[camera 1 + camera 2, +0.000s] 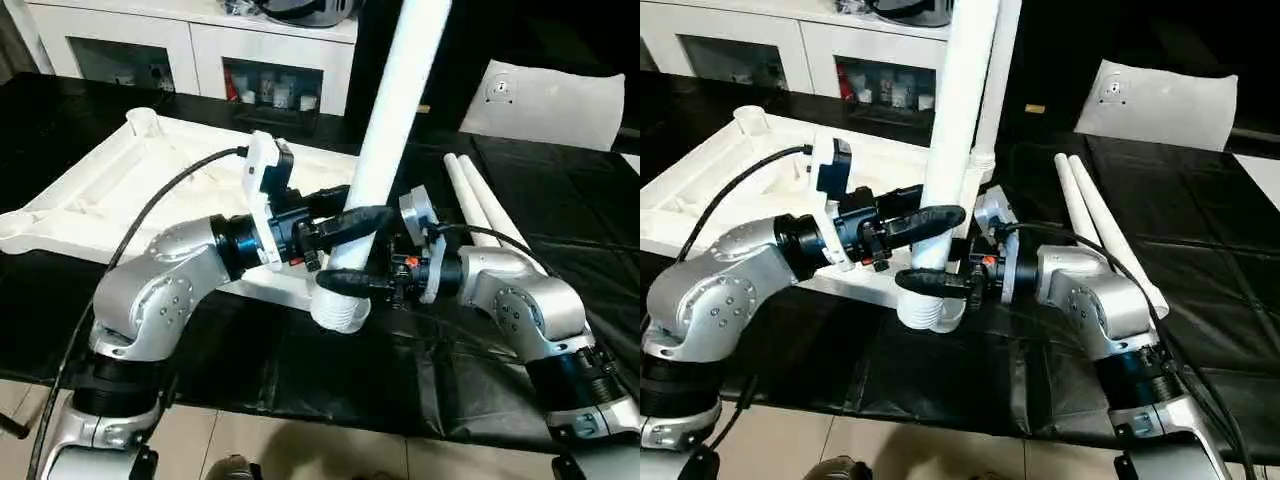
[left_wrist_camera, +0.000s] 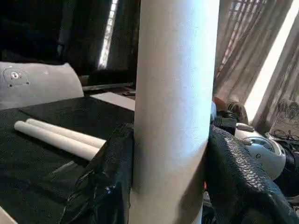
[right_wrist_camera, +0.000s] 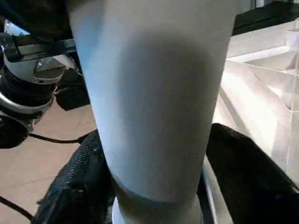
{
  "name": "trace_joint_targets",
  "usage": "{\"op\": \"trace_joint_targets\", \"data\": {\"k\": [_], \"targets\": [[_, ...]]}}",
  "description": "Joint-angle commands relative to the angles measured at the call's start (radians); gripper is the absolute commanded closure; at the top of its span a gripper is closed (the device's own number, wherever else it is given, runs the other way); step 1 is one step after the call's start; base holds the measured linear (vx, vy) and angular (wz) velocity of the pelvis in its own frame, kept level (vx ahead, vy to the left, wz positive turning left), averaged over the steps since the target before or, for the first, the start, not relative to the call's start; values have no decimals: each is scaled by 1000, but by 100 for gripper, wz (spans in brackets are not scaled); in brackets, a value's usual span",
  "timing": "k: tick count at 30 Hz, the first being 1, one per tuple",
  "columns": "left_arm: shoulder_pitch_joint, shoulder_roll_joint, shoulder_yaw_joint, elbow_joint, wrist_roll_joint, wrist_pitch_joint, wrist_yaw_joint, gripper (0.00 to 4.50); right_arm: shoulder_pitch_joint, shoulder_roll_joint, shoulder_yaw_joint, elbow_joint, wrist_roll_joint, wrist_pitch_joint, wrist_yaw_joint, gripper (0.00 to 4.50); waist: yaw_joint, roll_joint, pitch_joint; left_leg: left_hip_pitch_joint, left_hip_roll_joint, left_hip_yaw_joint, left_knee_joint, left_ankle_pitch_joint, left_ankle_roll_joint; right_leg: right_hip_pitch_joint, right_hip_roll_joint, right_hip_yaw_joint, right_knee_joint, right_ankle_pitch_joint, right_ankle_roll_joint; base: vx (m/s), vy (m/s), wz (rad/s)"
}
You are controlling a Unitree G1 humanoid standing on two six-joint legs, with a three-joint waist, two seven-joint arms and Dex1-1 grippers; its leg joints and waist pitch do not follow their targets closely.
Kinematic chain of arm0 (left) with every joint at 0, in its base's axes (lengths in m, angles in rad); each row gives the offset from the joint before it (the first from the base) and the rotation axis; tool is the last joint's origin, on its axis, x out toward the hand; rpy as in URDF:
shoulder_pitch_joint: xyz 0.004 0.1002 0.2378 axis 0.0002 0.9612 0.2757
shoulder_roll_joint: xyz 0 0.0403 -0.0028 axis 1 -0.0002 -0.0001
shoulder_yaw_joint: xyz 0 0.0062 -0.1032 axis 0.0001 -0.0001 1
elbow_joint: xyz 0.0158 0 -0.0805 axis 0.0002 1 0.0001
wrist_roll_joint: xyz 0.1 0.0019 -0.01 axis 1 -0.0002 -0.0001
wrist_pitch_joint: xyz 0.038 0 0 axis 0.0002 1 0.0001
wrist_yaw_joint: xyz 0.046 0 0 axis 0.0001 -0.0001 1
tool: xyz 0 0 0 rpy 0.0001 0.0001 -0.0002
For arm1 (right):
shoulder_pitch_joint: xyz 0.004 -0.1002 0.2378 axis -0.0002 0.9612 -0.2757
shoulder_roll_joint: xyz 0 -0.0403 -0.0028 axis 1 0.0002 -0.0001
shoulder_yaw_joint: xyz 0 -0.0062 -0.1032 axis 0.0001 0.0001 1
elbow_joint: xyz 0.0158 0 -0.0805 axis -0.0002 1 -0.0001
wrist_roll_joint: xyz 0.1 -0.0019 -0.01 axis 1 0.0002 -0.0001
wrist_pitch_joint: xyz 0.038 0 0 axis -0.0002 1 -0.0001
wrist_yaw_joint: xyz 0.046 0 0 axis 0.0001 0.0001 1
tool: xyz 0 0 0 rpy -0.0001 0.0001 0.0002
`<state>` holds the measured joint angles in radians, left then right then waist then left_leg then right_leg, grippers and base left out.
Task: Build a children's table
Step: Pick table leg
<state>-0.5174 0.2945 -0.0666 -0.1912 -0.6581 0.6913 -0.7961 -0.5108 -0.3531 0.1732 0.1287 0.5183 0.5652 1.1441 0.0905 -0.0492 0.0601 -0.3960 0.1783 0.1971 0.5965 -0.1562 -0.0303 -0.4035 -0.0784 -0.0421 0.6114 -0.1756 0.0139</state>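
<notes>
At the near corner of the upturned table top (image 1: 110, 190), the left gripper (image 1: 352, 222) and the right gripper (image 1: 350, 283) both clasp an upright leg (image 1: 390, 130). Uneven twisting could cock it in its socket (image 1: 338, 312) and jam the threads.

Left pincer (image 1: 352, 222) and right pincer (image 1: 350, 283) clamped, forearms converging inward
</notes>
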Motion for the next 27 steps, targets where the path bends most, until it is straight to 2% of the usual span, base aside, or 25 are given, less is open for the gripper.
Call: {"op": "trace_joint_targets", "data": {"k": [1, 2, 4, 10, 17, 23, 24, 25, 27], "targets": [[-21, 4, -11, -9, -10, 0, -11, 262, -12, -14, 3, 1, 15, 11, 13, 179, 2, -1, -67, 34, 49, -25, -74, -284, -51, 32, -59, 36, -75, -320, -162, 0, 0, 0], [-23, 5, -12, -7, -11, -1, -15, 262, -12, -14, 3, 1, 15, 14, 17, 179, 3, -2, -68, 34, 49, -25, -74, -282, -51, 33, -60, 36, -74, -318, -163, 0, 0, 0], [-25, 4, -13, -6, -10, -2, -18, 262, -7, -15, 4, -3, 16, 18, 21, 215, 3, -1, -69, 33, 49, -25, -73, -268, -49, 34, -59, 36, -72, -297, -169, 0, 0, 0], [-26, -4, -21, -10, -14, 3, -27, 264, 5, -7, 4, -2, 15, 19, 32, 251, 4, 1, -69, 33, 49, -25, -73, -269, -49, 35, -60, 35, -72, -294, -174, 0, 0, 0], [-29, -9, -26, -13, -25, 18, -33, 264, 12, 0, 0, -3, 14, 20, 37, 256, 3, 6, -69, 34, 49, -26, -74, -284, -55, 35, -59, 35, -73, -301, -174, 0, 0, 0], [-31, -17, -27, -18, -20, 35, 1, 264, 18, 8, -3, -2, 15, 14, 33, 256, 3, 6, -70, 35, 49, -25, -73, -284, -56, 35, -58, 35, -71, -286, -180, 0, 0, 0], [-34, -29, -18, -26, -48, 52, 2, 229, 28, 18, -4, -6, 14, 10, 20, 256, 4, 9, -70, 35, 49, -25, -73, -282, -57, 35, -58, 35, -69, -279, -183, 0, 0, 0], [-35, -33, -16, -29, -55, 55, 1, 208, 30, 20, -5, -8, 14, 9, 16, 257, 4, 8, -70, 33, 48, -25, -73, -280, -56, 36, -58, 35, -70, -271, -186, 0, 0, 0], [-37, -66, 3, -42, -96, 69, 21, 194, 46, 37, -9, -17, 10, -7, -6, 257, 5, 7, -70, 34, 48, -25, -73, -282, -54, 36, -59, 34, -72, -276, -186, 0, 0, 0]]}}
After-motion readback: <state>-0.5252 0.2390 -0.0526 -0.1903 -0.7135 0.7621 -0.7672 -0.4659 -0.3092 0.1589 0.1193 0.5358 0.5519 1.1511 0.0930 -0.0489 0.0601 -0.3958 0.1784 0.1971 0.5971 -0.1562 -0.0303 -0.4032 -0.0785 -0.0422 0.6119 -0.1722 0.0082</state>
